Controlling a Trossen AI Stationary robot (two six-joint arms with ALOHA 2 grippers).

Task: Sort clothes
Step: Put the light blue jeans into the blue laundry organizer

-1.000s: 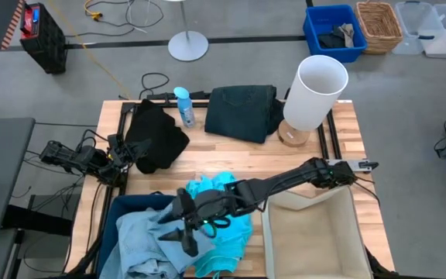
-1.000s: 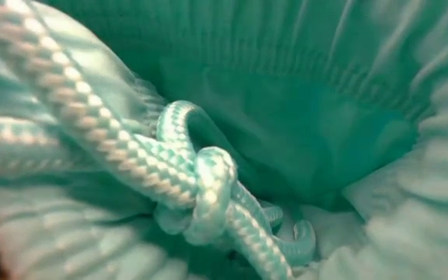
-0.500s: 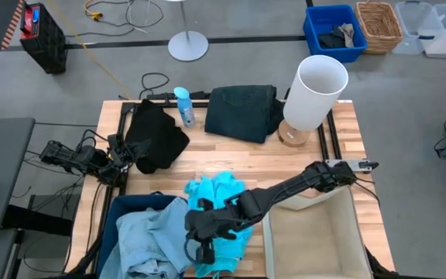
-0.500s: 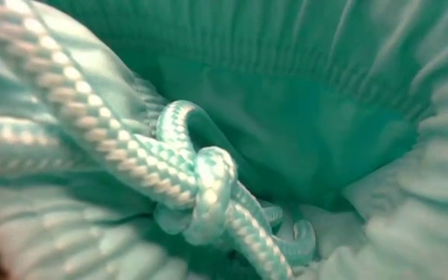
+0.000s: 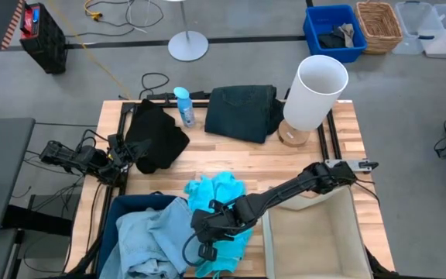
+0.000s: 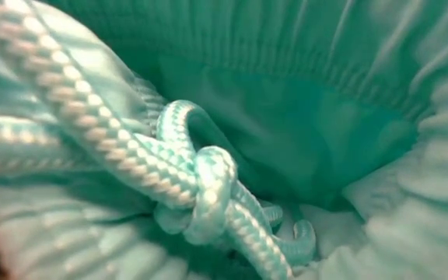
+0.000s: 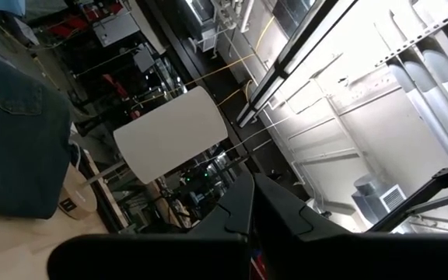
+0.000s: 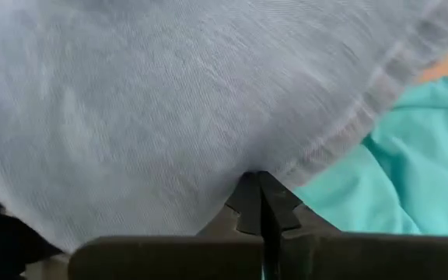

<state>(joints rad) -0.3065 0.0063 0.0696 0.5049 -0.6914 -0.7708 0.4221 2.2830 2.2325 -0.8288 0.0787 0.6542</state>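
Note:
The turquoise garment [image 5: 221,203] lies at the table's near middle, and its knotted drawcord [image 6: 208,187] fills the low view. The pale blue garment [image 5: 147,239] lies in a dark bin [image 5: 113,217] at the near left. At the far left lies the black garment [image 5: 155,138], and the dark denim garment [image 5: 242,112] lies at the far middle. My right gripper [image 5: 202,248] is shut and points down where the pale blue and turquoise garments meet. My left gripper [image 7: 247,222] is shut and waits at the left edge. My right gripper's shut fingertips [image 8: 249,201] stand at the pale blue garment's hemmed edge [image 8: 341,128], coming slantwise from above. No cloth shows between them. I cannot tell whether they touch the garment.
A beige bin [image 5: 316,232] stands at the near right, under my right arm's reach. A tall white cylinder [image 5: 316,91] stands on a round wooden base at the far right. A blue spray bottle [image 5: 183,106] stands between the black and denim garments.
My right gripper has moved down and toward the right, from above the pale blue garment to the seam between it and the turquoise one. It has tipped more steeply downward, and its fingers have shut.

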